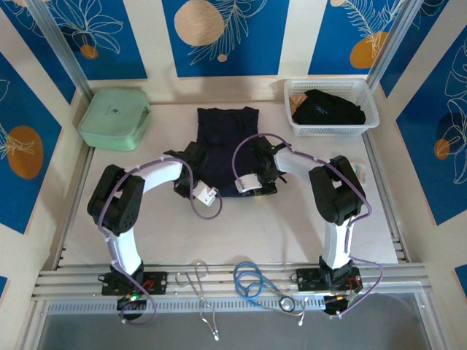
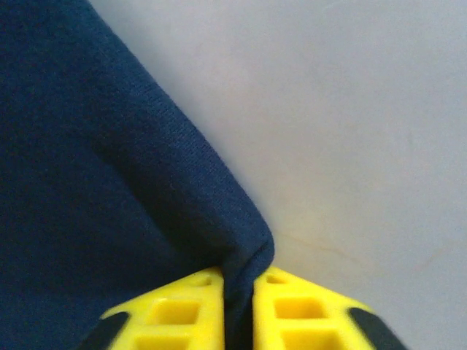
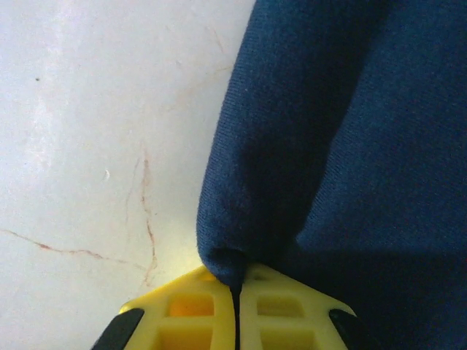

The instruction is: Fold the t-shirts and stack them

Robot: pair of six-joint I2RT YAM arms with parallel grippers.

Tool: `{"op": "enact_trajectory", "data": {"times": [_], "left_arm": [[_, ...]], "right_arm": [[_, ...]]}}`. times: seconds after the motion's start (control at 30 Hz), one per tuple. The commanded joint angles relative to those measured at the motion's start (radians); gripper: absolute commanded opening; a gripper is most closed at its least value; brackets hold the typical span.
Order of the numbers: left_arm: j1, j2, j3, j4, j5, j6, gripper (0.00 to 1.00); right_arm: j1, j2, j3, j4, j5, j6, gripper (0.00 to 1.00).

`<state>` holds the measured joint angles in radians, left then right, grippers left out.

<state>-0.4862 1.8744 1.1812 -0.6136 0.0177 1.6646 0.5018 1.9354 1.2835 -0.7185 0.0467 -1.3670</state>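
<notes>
Clamped shut on the navy t-shirt's (image 1: 228,135) near corners: left gripper (image 2: 237,281) at its left edge, right gripper (image 3: 236,281) at its right. Flat mid-table (image 1: 219,226), length running away from both.

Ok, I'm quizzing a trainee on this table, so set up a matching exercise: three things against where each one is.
1 plain navy fabric t-shirt; 2 black fabric t-shirt with pale blue mark; 3 mint-green zip case.
a far left corner; b in the white plastic lattice basket; c centre, pinched by left gripper and right gripper.
Pairs: 1-c; 2-b; 3-a.
</notes>
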Motion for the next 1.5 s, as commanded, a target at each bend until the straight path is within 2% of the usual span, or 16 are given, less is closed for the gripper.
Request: {"op": "enact_trajectory", "data": {"times": [0.0,0.03,0.37,0.6,0.87,1.03,1.47], "left_arm": [[0.021,0.124,-0.032,0.276,-0.055,0.006,0.05],[0.022,0.124,-0.035,0.283,-0.055,0.004,0.00],[0.021,0.028,-0.105,0.295,-0.006,-0.006,0.00],[0.020,-0.129,-0.128,0.221,0.048,-0.052,0.00],[-0.001,-0.313,-0.212,0.153,0.049,-0.115,0.00],[-0.040,-0.452,-0.281,0.119,0.046,-0.185,0.00],[-0.264,-0.850,-0.399,-0.125,-0.080,-0.335,0.00]], "right_arm": [[0.004,0.092,-0.029,-0.017,-0.031,0.022,0.00],[0.006,0.093,-0.029,-0.015,-0.032,0.024,0.00],[0.003,0.020,-0.049,-0.020,-0.068,0.058,0.00],[-0.001,-0.118,-0.143,0.022,-0.109,0.103,0.00],[0.027,-0.263,-0.250,0.035,-0.107,0.172,0.00],[0.087,-0.379,-0.325,0.020,-0.084,0.233,0.00],[0.343,-0.770,-0.484,-0.128,0.031,0.475,0.00]]}}
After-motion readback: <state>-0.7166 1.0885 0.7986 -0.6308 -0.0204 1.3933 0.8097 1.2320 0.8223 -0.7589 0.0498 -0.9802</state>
